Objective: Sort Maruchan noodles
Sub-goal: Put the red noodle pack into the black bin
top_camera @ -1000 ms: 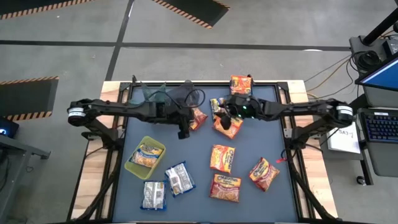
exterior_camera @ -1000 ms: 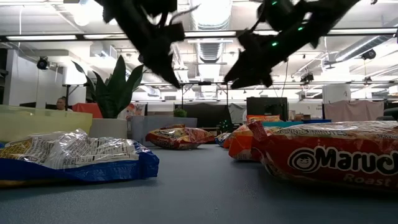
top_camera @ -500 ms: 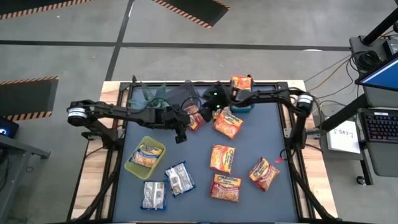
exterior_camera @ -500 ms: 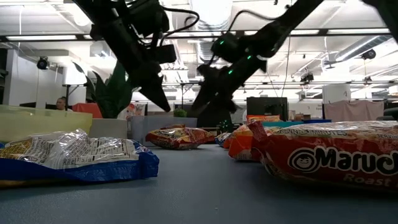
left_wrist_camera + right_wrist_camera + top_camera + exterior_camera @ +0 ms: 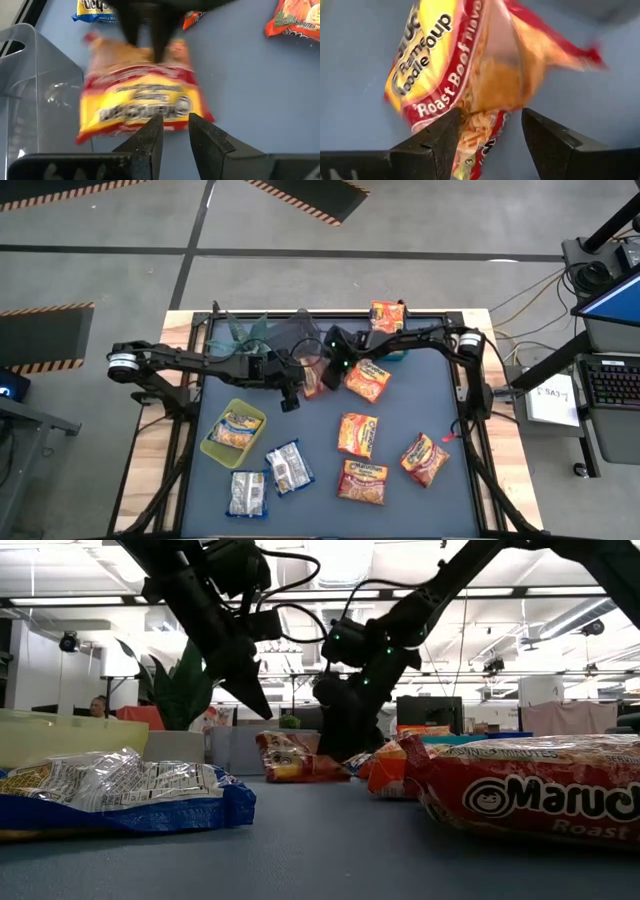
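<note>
Reaching down over a red-and-yellow noodle packet, the right gripper has its jaws open astride the packet's end, so the pick-up step seems in hand; closing and lifting looks next. The crinkly packet lies tilted directly under that gripper. Just beside it hangs the left gripper, fingers narrowly parted, holding nothing.
</note>
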Available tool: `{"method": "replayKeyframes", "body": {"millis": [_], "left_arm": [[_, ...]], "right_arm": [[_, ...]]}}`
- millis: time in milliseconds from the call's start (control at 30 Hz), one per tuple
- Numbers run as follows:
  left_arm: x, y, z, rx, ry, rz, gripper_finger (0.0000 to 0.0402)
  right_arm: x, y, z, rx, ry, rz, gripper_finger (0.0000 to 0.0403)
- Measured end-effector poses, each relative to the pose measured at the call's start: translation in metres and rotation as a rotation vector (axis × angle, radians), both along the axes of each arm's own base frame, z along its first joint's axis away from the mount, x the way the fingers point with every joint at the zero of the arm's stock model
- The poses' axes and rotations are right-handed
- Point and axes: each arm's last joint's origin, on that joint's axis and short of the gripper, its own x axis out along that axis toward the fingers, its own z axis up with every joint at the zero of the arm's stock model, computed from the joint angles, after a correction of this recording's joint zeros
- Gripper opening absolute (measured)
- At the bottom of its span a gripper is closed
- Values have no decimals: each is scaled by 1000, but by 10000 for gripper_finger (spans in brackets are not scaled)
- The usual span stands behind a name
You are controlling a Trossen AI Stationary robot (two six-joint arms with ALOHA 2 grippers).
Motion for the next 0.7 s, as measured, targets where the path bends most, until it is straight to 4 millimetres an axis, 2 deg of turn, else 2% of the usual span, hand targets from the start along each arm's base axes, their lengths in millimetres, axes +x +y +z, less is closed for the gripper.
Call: {"method": "replayKeyframes", "body": {"millis": [167, 300, 433, 700], "left_arm": [[0, 0, -2, -1, -7, -2, 75], [-3, 0, -14, -4, -50, -1, 75], [-6, -2, -27, -36, -110, 4, 75], [-12, -2, -42, -32, -220, 8, 75]], "right_arm": [[-2, 12, 11, 9, 7, 15, 188], [-4, 12, 28, 0, -34, -5, 191], [-9, 11, 37, 0, -40, -14, 203], [-8, 4, 33, 43, -54, -23, 244]]}}
